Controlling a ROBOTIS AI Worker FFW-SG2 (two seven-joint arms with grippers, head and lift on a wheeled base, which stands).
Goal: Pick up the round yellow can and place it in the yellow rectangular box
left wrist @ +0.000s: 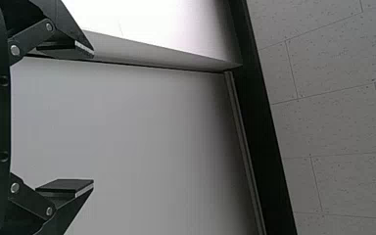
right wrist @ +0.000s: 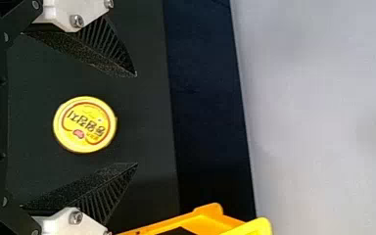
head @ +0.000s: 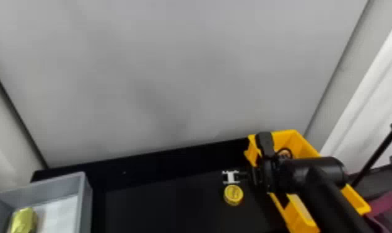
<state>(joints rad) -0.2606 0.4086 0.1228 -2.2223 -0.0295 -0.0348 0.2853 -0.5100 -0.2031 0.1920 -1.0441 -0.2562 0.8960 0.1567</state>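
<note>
The task seems to be at the grasping step: the round yellow can [right wrist: 84,124] sits on the black table [head: 161,204], framed between the spread fingers of the right gripper [right wrist: 136,119], with neither finger clamped on it. The next move probably calls for lowering if there is height left, then closing evenly before lifting toward the yellow rectangular box [head: 301,150] just beside. The left gripper [left wrist: 93,118] waits empty, fingers apart, before ceiling tiles [left wrist: 338,122]. A grey bin [head: 86,201] holds a yellow packet [head: 23,220]; a grey panel [head: 173,80] stands behind the table
</note>
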